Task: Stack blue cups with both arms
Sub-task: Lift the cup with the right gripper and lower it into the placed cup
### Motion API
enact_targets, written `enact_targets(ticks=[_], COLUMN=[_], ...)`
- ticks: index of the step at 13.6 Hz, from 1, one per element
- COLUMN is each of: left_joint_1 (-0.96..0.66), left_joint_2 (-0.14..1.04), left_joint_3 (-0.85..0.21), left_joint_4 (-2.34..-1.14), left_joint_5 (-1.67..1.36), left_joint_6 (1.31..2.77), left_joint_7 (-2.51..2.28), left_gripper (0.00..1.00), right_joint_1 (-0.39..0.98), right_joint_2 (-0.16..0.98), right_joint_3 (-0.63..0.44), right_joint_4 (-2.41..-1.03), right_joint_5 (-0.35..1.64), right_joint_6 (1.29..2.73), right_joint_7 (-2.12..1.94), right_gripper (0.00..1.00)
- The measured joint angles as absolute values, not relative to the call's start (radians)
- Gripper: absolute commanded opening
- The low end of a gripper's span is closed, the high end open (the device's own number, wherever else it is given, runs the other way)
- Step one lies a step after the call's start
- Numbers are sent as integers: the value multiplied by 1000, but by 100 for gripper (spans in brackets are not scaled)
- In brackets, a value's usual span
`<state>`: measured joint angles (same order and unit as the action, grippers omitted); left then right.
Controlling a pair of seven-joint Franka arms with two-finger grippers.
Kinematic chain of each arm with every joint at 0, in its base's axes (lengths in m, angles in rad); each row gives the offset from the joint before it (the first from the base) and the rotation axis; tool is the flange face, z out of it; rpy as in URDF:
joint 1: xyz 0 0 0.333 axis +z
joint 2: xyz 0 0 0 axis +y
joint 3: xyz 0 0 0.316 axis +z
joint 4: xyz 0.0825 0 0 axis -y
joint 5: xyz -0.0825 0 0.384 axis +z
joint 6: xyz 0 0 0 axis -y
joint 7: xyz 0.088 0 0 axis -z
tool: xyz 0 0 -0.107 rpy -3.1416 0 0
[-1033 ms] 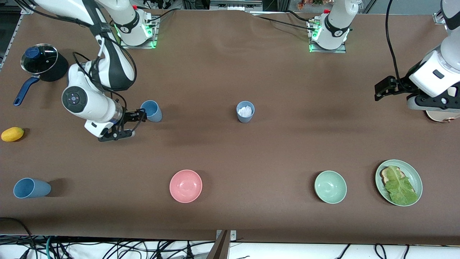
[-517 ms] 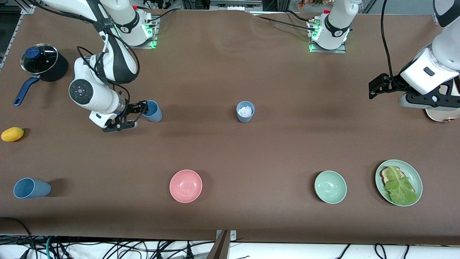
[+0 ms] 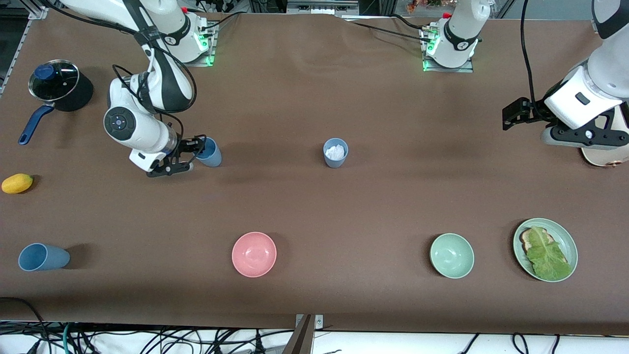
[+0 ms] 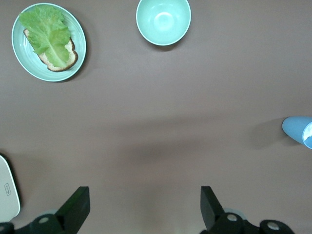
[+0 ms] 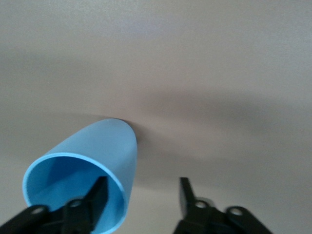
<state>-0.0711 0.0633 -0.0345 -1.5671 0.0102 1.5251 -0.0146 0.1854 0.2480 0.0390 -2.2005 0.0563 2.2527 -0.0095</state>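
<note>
A: Right wrist view: right gripper [image 5: 141, 204] fingers apart, one inside the sky-blue cup [image 5: 85, 173], one outside its wall. Front view hides that.

B: Slate-blue cup [image 3: 335, 152] stands mid-table, white stuff in it, bare cloth all around. Left gripper [image 4: 144, 207] spread wide high over the table's right part, holding nothing; arm waits.
</note>
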Motion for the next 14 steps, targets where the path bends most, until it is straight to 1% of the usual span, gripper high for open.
enact_targets(ticks=[3, 4, 8, 9, 11, 14], left_joint_1=[-71, -71, -71, -71, -71, -71], left_joint_2=[63, 63, 63, 63, 63, 63], left_joint_3=[-34, -34, -34, -34, -34, -34], left_joint_4=[-1567, -1567, -1567, -1567, -1567, -1567], left_joint_5=[10, 10, 10, 10, 9, 9], left_joint_6=[1521, 1520, 1519, 1518, 1518, 1516], left_joint_7=[-15, -15, -15, -15, -15, -15], left_gripper=[100, 100, 100, 100, 100, 100], right_joint_1=[185, 186, 185, 185, 185, 192], right_joint_2=[248, 247, 241, 239, 239, 251], right_joint_3=[72, 85, 94, 94, 94, 97], right_joint_4=[-2200, -2200, -2178, -2142, -2023, -1895], right_joint_5=[57, 57, 58, 58, 82, 201], right_joint_6=[2257, 2259, 2256, 2224, 2106, 2009], right_joint_7=[56, 76, 85, 85, 101, 159], right_gripper=[5, 0, 0, 0, 0, 0])
